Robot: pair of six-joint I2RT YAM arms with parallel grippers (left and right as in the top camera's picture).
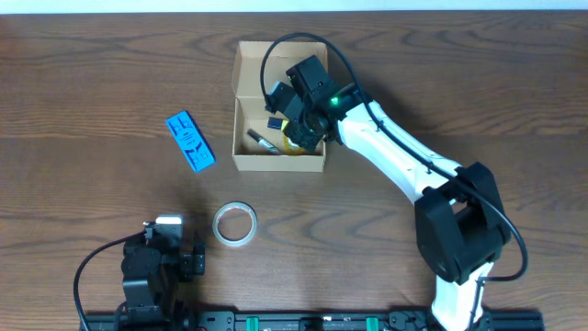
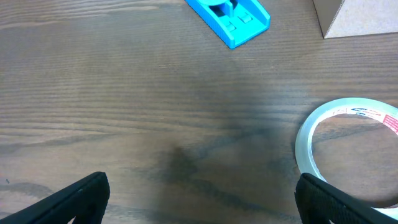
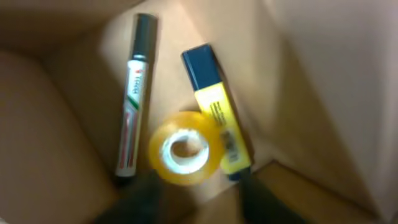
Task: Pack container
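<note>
Box (image 1: 276,166) on worktop (image 1: 92,83), lid open, marker (image 3: 132,93), highlighter (image 3: 217,118) and yellow tape (image 3: 183,149) inside box, right hand (image 3: 199,193) spread over box, blue tool (image 1: 190,141) left of box, clear tape (image 1: 234,224) near box front, left hand (image 2: 202,183) spread, empty.

Dark brown wood-grain bench (image 1: 92,74), grain running left to right. Carries three loose things. Toward far centre: small tan cardboard box (image 1: 276,165), sitting flat, top open, flap lid thrown back toward far side. Left of box, near but apart: flat bright-blue plastic rectangular piece (image 1: 190,142), lying at an angle, raised moulding on upper face. Closer to robot side, roughly below the gap between those two: clear adhesive tape roll (image 1: 234,224), lying flat, hole facing up, apart from both. From left wrist view: printed strip visible on inner core of roll; box corner and blue piece resting directly on wood.
</note>
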